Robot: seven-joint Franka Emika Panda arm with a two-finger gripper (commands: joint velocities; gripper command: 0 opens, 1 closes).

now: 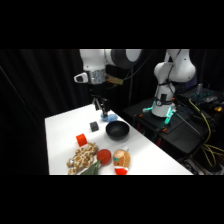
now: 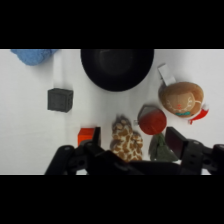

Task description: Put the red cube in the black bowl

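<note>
**Red cube waits outside empty bowl**

On the white table [image 1: 145, 150], the black bowl [image 2: 117, 67] sits with nothing inside it, its glossy hollow bare in both views. Beside it, toward the table's near end, lies a cluster of toys: a spotted giraffe-patterned plush [image 2: 126, 141], a tan round-headed doll [image 2: 181, 98], a red ball [image 2: 151, 119] and a dark green piece [image 2: 160, 148] that cannot be made out further. A blue cloth [image 2: 31, 55] lies at the far edge, and a dark grey cube [image 2: 60, 99] rests between it and the toys, apart from the bowl. The red cube [image 2: 87, 135] stands on the table just beside the plush, well short of the bowl. Above, the gripper [image 2: 134, 139] hangs with its fingers [image 2: 176, 141] spread wide, holding nothing; in the wrist view one finger overlaps the red cube's edge.
</note>
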